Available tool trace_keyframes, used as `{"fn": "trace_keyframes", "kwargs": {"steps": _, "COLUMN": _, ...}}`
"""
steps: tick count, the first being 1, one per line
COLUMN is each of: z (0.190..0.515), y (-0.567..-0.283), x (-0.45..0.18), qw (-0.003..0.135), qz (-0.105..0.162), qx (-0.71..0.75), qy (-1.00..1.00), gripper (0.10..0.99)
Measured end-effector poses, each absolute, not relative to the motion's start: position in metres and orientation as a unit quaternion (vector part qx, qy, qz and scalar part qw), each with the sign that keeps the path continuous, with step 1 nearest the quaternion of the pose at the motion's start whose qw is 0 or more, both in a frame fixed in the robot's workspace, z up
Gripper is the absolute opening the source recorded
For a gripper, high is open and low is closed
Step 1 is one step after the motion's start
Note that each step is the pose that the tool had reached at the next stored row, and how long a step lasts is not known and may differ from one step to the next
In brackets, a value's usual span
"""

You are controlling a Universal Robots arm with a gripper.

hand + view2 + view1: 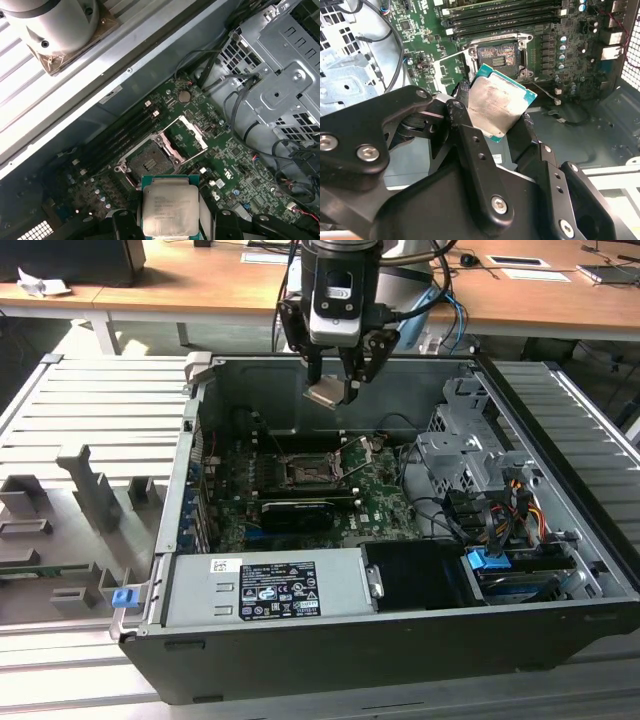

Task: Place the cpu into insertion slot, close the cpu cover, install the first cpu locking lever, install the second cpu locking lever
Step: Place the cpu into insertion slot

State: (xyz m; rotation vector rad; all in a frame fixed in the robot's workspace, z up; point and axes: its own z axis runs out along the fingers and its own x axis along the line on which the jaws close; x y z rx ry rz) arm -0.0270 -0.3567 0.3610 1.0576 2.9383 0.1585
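The gripper (335,386) hangs over the open computer case (400,650), jaws clenched on the cpu (325,395), well above the insertion slot (303,472). The case lies on a ribbed grey bench (100,410), with wooden desks (200,290) behind.

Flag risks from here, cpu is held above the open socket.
1. The hand pinches the cpu by its edges, well above the insertion slot; a slip would likely drop it onto the board.
2. In the exterior view the cpu looks tilted; it could seat skewed and harm the slot's contacts.
3. The cpu cover stands open beside the slot; the hand's wide links may catch it.
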Motion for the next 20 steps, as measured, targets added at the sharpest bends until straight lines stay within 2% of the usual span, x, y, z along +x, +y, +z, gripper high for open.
{"fn": "trace_keyframes", "kwargs": {"steps": 20, "z": 0.3581, "y": -0.3567, "x": -0.0270, "qw": 0.010, "qz": 0.050, "qx": 0.386, "qy": 0.921, "gripper": 0.541}}
